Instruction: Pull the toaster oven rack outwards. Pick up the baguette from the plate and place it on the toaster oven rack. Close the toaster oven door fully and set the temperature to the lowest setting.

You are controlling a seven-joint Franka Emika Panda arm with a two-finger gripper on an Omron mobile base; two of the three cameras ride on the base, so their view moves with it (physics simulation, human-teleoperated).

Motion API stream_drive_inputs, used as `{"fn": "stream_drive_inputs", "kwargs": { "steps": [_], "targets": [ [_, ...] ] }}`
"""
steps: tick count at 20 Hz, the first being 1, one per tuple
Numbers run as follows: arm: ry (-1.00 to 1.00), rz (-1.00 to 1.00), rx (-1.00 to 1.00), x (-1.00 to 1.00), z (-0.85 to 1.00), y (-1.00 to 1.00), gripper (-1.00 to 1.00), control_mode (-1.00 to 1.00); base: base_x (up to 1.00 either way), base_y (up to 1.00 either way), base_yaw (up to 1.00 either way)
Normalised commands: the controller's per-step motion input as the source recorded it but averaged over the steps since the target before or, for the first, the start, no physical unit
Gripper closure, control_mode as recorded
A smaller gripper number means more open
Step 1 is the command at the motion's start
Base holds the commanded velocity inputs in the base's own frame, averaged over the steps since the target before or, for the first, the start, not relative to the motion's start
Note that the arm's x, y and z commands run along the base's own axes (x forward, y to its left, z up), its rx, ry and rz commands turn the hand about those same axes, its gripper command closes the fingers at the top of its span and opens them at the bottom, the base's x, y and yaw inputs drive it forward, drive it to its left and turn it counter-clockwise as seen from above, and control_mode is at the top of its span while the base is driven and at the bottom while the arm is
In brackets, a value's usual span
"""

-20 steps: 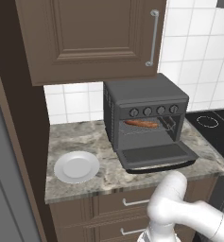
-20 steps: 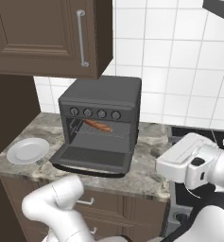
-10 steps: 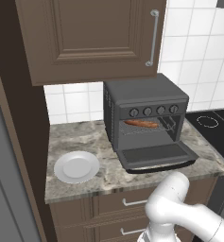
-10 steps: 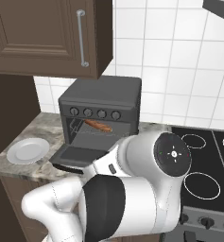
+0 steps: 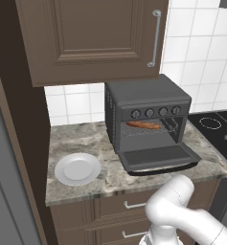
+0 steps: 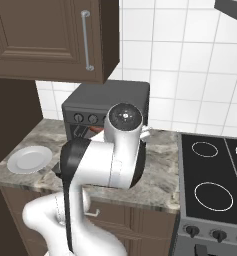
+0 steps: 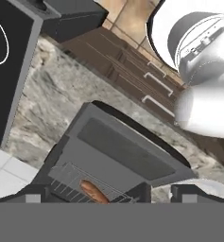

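Mottled grey stone countertop (image 5: 91,143) runs under a brown wall cabinet (image 5: 86,38) with a white tiled wall behind it, and a black stovetop (image 6: 215,170) sits just to the right of the counter. On the counter stands the toaster oven (image 5: 143,100), its four round knobs in a row above the cavity. The toaster oven door (image 5: 158,157) is dropped fully open, lying roughly flat and reaching out toward the counter's front edge. Inside, the toaster oven rack (image 5: 151,130) holds the baguette (image 5: 142,125), which lies lengthwise across the wire grid, toward its left half. In the hand view the same loaf (image 7: 93,191) shows on the rack (image 7: 71,182) beyond the open door (image 7: 123,151), seen from above and in front. The plate (image 5: 77,168) rests bare on the counter, well to the left of the oven. In the right base view the robot's white arm stands in front of the oven and covers most of it. The gripper's fingers are wide apart in the hand view
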Motion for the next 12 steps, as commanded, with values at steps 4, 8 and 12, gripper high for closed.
{"fn": "stream_drive_inputs", "kwargs": {
  "steps": [4, 8, 12],
  "targets": [
    [-0.05, 0.18, -0.04, 0.91, -0.68, -0.49, -1.00, -1.00, 0.00, 0.00, 0.00],
    [-0.10, 0.26, 0.00, 0.76, -0.50, -0.72, -1.00, -1.00, 0.00, 0.00, 0.00],
    [-0.13, 0.29, 0.00, 0.62, -0.50, -0.93, -1.00, -1.00, 0.00, 0.00, 0.00]
  ]
}}
